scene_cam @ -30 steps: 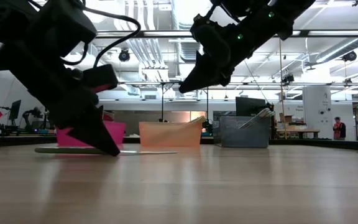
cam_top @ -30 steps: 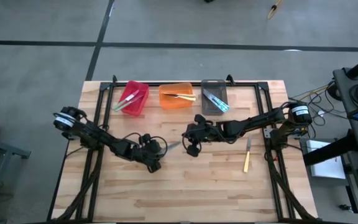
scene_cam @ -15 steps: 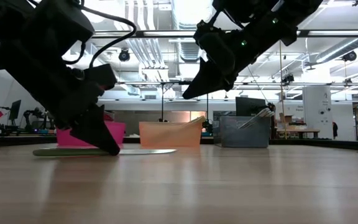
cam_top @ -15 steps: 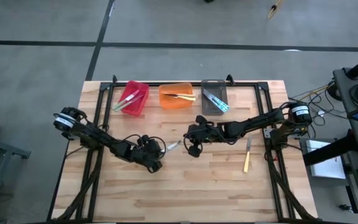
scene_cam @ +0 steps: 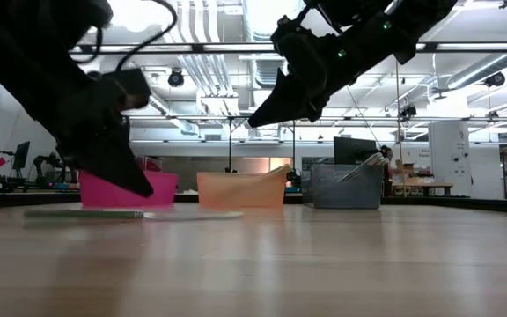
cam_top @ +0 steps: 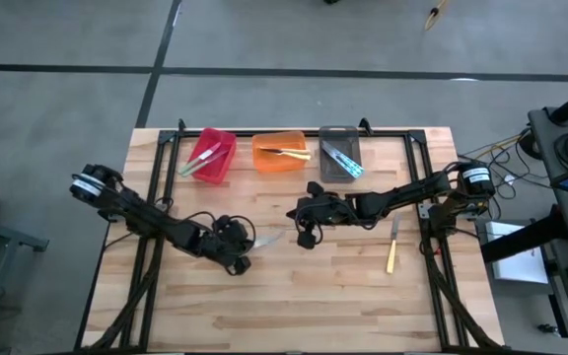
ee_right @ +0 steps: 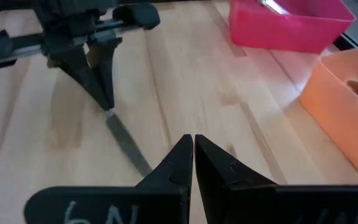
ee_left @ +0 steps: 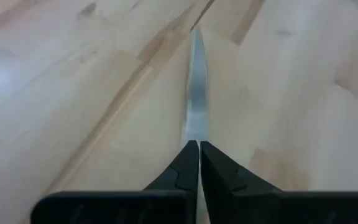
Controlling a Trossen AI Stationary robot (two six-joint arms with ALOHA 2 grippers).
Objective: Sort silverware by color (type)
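Note:
A green-handled knife (scene_cam: 86,213) of the silverware lies flat on the table left of its middle; its blade (cam_top: 268,237) points toward the right arm. My left gripper (ee_left: 199,144) is shut over the knife where the blade starts. In the low view its tips (scene_cam: 146,192) stand a little above the knife. The handle is hidden under this arm in the high view. My right gripper (cam_top: 304,240) hangs shut and empty above the table's middle (scene_cam: 252,123). A yellow-handled utensil (cam_top: 392,251) lies flat on the table's right part. My left gripper's shut fingers (ee_right: 104,93) slant down along the knife, and the blade (ee_left: 196,93) runs out ahead of them. The low view shows the knife level on the table below the tips. Whether the tips touch it, I cannot tell.
Three bins stand in a row at the far edge: a red one (cam_top: 210,155) with green-handled pieces, an orange one (cam_top: 281,153) with two yellow-handled pieces, a grey one (cam_top: 340,153) with blue-handled pieces. Bare wood lies along the table's near half.
My left gripper has shut, risen a little and drawn toward the table's left edge. The knife has slid slightly leftward along the table and stays flat.

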